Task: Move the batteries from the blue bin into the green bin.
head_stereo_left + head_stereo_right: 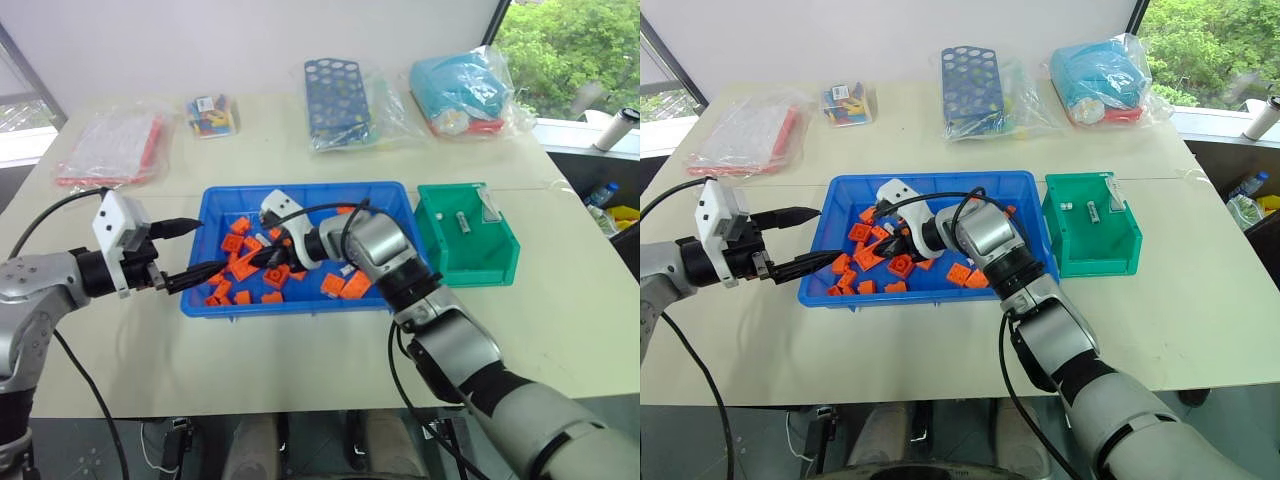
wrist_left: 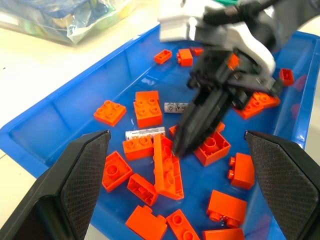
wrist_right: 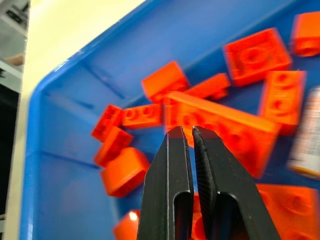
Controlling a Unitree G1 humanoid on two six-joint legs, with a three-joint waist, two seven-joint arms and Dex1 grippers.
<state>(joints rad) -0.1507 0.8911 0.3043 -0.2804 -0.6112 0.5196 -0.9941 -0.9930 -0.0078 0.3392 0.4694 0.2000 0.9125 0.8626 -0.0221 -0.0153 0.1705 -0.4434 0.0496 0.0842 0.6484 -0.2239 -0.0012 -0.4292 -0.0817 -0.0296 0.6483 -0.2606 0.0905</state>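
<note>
From the head view, the right gripper (image 1: 262, 258) reaches down into the blue bin (image 1: 396, 196) among the orange blocks (image 1: 338, 286), while the left gripper (image 1: 178, 255) hangs at the bin's left rim. The green bin (image 1: 500, 268) stands just right of the blue one with at least one battery (image 1: 462, 221) already lying inside. In the left wrist view, the left fingers (image 2: 80, 175) stand wide apart, holding nothing, and two batteries (image 2: 145, 133) lie on the blue floor, long axes roughly in line, the second (image 2: 175, 107) farther in; the right gripper's tip comes down just beside the nearer one, so the right arm is the closer. In the right wrist view, its fingers (image 3: 172, 165) are pressed together on nothing, and a battery (image 3: 307, 132) lies off to one side.
</note>
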